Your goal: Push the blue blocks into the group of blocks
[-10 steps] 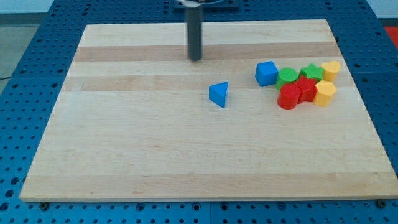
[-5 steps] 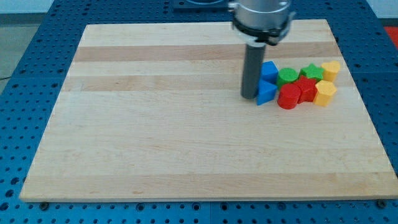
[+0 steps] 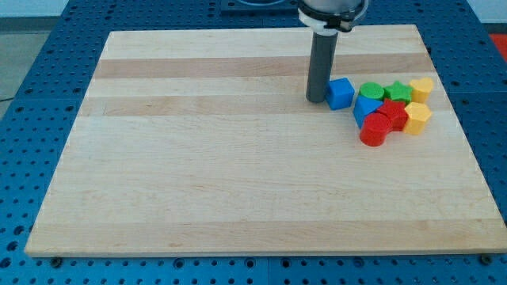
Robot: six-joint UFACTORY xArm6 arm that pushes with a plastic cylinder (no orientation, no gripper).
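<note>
My tip rests on the wooden board, touching the left side of the blue cube. The blue triangular block lies just right of and below the cube, pressed against the red cylinder and the green cylinder. The group at the view's right also holds a red block, a green star-shaped block and two yellow blocks.
The board lies on a blue perforated table. The board's right edge is close to the yellow blocks. The arm's body hangs over the board's top edge.
The tip swept right from the board's upper middle, pushed the blue triangular block into the group, then moved up to the blue cube's left side. The red cylinder shifted down slightly.
</note>
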